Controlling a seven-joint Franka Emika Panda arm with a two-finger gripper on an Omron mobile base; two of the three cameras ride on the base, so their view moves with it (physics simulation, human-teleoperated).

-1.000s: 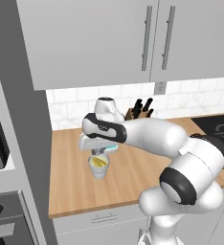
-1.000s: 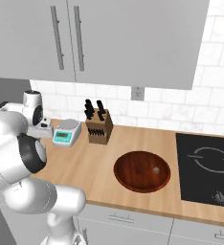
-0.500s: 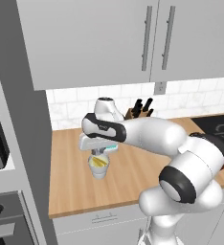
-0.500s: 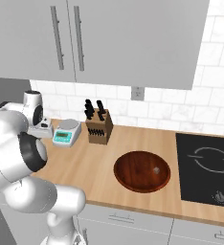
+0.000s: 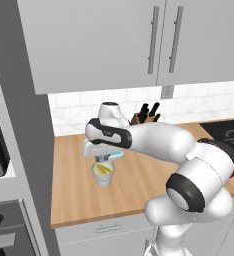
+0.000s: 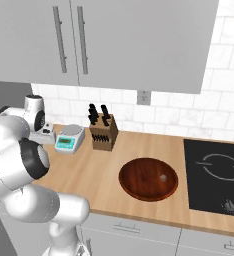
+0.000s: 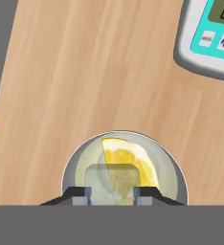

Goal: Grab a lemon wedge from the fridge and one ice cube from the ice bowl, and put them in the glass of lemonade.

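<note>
While our gripper (image 7: 111, 194) hangs over the glass of lemonade (image 5: 103, 172) on the counter (image 7: 85, 72), its fingertips pinch an ice cube (image 7: 111, 182) above the lemon wedge (image 7: 130, 162); we judge the cube hard, slippery, best held on flat faces.

The ice bowl (image 6: 148, 179) sits on the counter (image 6: 104, 165) between knife block (image 6: 102, 134) and cooktop (image 6: 217, 175).

Both base views look forward and down from behind the arm, left and right, sharing the worktop (image 5: 139, 175) and knife block (image 6: 103, 134). The hand view looks straight down, close above the glass (image 7: 125, 168).
</note>
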